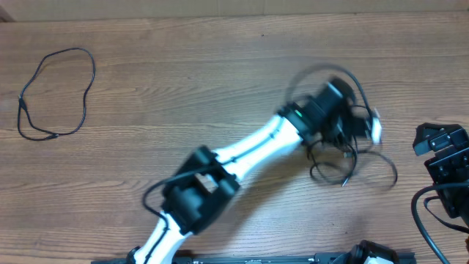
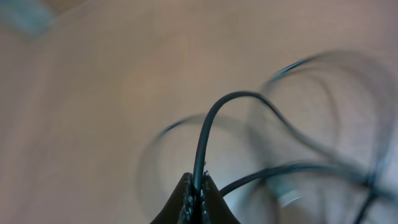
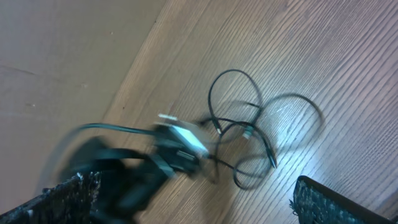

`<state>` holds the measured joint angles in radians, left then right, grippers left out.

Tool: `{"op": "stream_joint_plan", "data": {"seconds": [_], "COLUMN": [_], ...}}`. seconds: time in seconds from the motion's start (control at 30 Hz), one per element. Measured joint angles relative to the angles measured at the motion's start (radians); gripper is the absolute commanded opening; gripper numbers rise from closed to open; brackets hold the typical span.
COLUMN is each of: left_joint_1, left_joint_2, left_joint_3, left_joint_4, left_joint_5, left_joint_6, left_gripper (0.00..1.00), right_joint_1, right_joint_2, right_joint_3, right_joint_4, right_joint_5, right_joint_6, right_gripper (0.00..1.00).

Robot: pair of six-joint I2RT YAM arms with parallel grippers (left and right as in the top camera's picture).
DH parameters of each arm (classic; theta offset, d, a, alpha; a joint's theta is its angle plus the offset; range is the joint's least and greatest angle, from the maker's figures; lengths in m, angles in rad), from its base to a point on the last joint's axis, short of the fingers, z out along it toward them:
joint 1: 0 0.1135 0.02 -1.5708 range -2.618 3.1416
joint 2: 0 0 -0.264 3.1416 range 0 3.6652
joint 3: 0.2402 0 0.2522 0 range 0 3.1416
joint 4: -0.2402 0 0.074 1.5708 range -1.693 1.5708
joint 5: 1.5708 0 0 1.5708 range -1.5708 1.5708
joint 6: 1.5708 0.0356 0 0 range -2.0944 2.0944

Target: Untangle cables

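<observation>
Pale wood-grain tabletop [image 1: 183, 51] runs under everything. Right of centre lies the tangle of thin black cords [image 1: 357, 163]. One separate thin black cord loop [image 1: 56, 94] sits well apart at the left, likely already freed. The left gripper [image 2: 197, 190] is pressed together on a single black strand [image 2: 208, 124], seemingly to draw it out of the knot. Only its wrist view shows that pinch, because the overhead view is blurred there. The right gripper [image 1: 442, 150] hangs spread wide at the right edge, and its camera shows a silvery plug tip [image 3: 247, 132] among the loops.
</observation>
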<state>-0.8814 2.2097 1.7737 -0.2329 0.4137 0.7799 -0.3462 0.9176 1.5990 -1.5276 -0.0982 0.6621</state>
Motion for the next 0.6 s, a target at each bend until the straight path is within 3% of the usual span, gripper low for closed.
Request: {"op": "stream_joint_plan", "data": {"seconds": [0.13, 0.23, 0.37, 0.6], "left_joint_1": [0.177, 0.295, 0.418, 0.57], "left_joint_2": [-0.135, -0.267, -0.467, -0.663], "left_joint_3": [0.0, 0.0, 0.0, 0.0], "left_joint_4": [0.042, 0.035, 0.023, 0.065], "left_joint_5": [-0.159, -0.177, -0.11, 0.103], "left_joint_6": [-0.178, -0.33, -0.558, -0.784], "left_gripper": [0.04, 0.04, 0.04, 0.04], "right_joint_1": [0.0, 0.0, 0.0, 0.0], "right_joint_2": [0.002, 0.002, 0.013, 0.069], "right_joint_3": [-0.005, -0.031, -0.116, -0.266], "right_joint_4": [0.011, 0.028, 0.04, 0.094], "right_joint_5": [0.0, -0.003, -0.043, -0.161], "right_joint_6": [0.04, 0.075, 0.116, 0.112], "right_gripper": [1.0, 1.0, 1.0, 1.0]}}
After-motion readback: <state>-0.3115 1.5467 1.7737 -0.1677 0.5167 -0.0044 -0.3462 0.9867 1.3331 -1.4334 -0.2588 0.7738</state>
